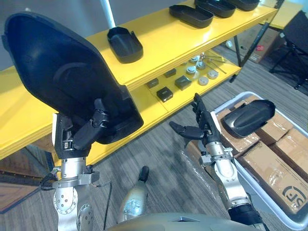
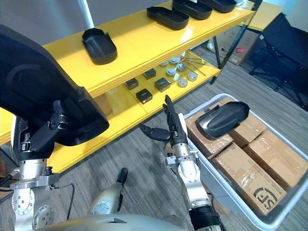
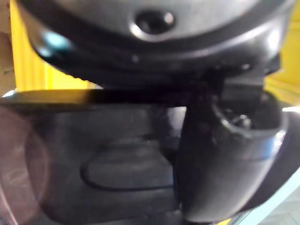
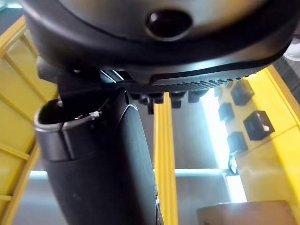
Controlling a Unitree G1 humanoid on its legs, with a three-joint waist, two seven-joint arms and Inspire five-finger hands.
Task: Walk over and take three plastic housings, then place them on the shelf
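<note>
My left hand is shut on a big black plastic housing, lifted in front of the yellow shelf's left end; the thumb pinches its lower edge, and the housing's dark surface looms close in the left wrist view. Several more black housings lie on the top shelf: one near a white post and others farther right. Another housing rests on cardboard boxes in a white bin at the right. My right hand is open between shelf and bin, fingers straight, holding nothing.
The lower yellow shelf carries small black blocks and round metal parts. Brown cardboard boxes fill the bin. A black chair stands at the far right. Grey carpet lies between the shelf and bin.
</note>
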